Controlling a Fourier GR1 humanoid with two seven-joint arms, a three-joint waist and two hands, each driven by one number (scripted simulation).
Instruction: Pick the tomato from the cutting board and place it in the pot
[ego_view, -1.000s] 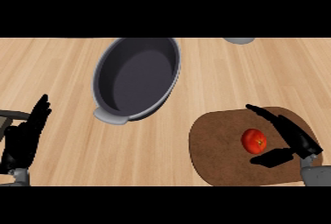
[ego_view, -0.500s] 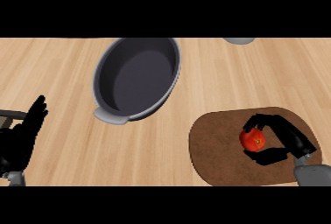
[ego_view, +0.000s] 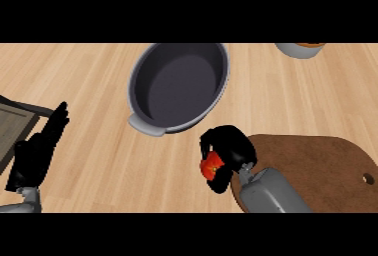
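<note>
Counter: pale wood, carrying everything in view.
Cutting board: dark brown and rounded, with a small hole near its far-right end; it lies to the right of the right hand's fingers, partly under the grey forearm.
Pot: dark grey oval with a pale handle lug at its near-left end, nothing visible inside; it sits up and to the left of the right hand's fingers, near them but apart.
Left hand: fingers straight and relaxed, pointing up, resting at the view's left edge beside a grey tray-like thing; it holds nothing.
Right hand: fingers curled round the tomato, at the board's left edge, nearest the pot's near rim.
Tomato: red, only 1 side showing between the curled fingers and thumb; it looks off the board, over the counter just left of the board's edge.
Small pale bowl: cut off at the top, well away from both hands.
Step in hand: by my reading, the carry. The pick looks done and the tomato is on its way to the pot.
Next move: likely bring the right hand up and left over the pot's rim until the tomato is above the dark inside, then uncurl the fingers. The near rim lies in the path, so height over it matters.
</note>
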